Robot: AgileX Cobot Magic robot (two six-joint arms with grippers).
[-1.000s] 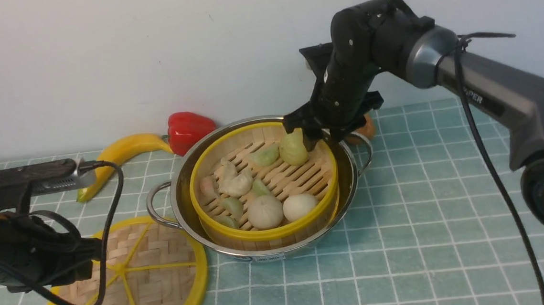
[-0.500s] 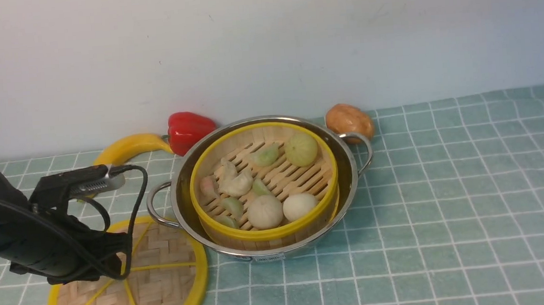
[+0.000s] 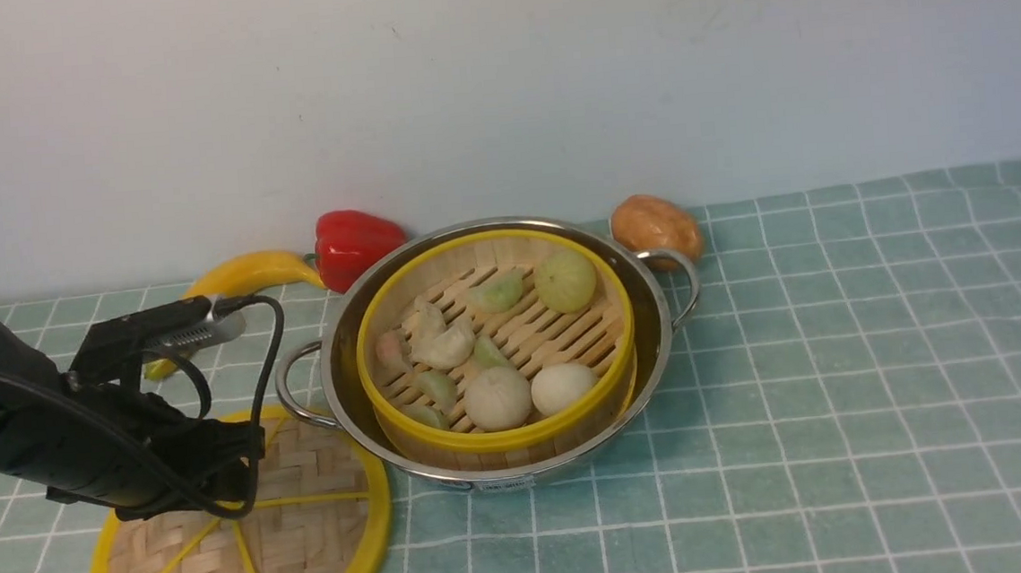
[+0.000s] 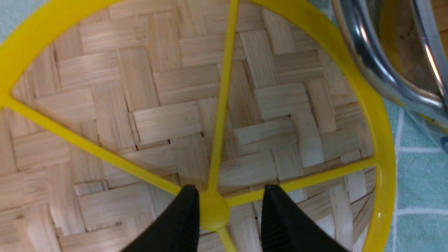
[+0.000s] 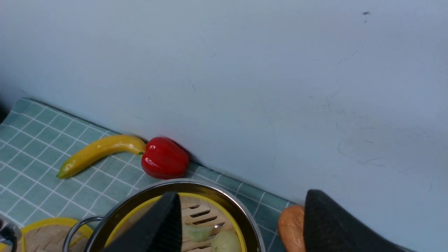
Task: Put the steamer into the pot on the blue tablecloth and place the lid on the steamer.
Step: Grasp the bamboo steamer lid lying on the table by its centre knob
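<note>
At the far left the left gripper hangs low over the lid, which lies flat on the blue tablecloth just beside the pot's near-left side. In the left wrist view its two black fingers stand a little apart and straddle the lid's yellow hub, where the spokes meet. One finger is right against the hub and the other is a gap away, so the claw is partly open and grips nothing. I cannot tell whether the tips touch the weave. Behind the lid, by the wall, lies a yellow banana, with a red pepper at its end. In the middle sits the pot. The steamer rests inside it, uncovered, with dumplings and buns on its slats. A brown potato sits just behind the pot's right handle. The right gripper is out of the front view. Its wrist camera shows it raised above the pot's rear edge, both fingers wide apart with nothing between them
</note>
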